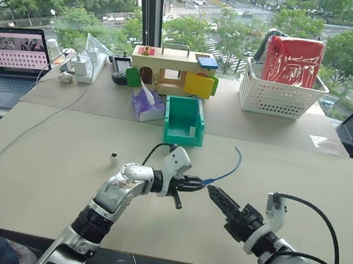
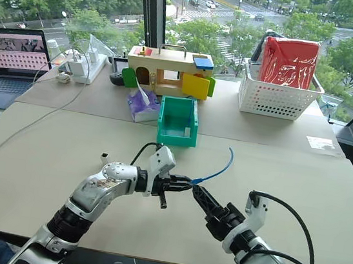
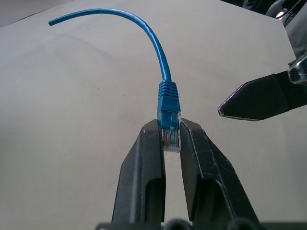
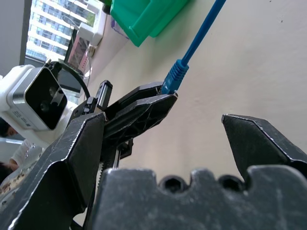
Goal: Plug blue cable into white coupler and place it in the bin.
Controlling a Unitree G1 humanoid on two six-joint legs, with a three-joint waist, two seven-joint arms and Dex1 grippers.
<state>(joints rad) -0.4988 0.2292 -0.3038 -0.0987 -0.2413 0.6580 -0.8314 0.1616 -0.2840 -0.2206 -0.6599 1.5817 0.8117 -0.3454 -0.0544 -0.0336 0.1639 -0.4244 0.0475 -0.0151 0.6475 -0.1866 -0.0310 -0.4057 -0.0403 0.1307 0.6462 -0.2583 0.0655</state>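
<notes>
left wrist view: the left gripper (image 3: 171, 139) has its two black fingers (image 3: 146, 163) clamped right on the clear plug end of the blue cable (image 3: 158, 45), and the rest of the cord arcs away free above the table (image 3: 72, 143)
right gripper: its fingers are spread wide with nothing between them in the right wrist view (image 4: 165, 143); in the head view its tip sits just right of the left gripper, close to the held plug
blue cable in the head view: sticks out to the right of the left gripper (image 1: 197, 183) and curves up and away toward the far side (image 1: 230, 168)
white coupler (image 1: 114, 158): sits alone on the table, left of the left arm, well apart from both grippers
bin (image 1: 184, 121): green, further back on the table past the grippers, low front wall facing near
other stuff: white basket (image 1: 279, 93) far right, laptop (image 1: 14, 55) far left
</notes>
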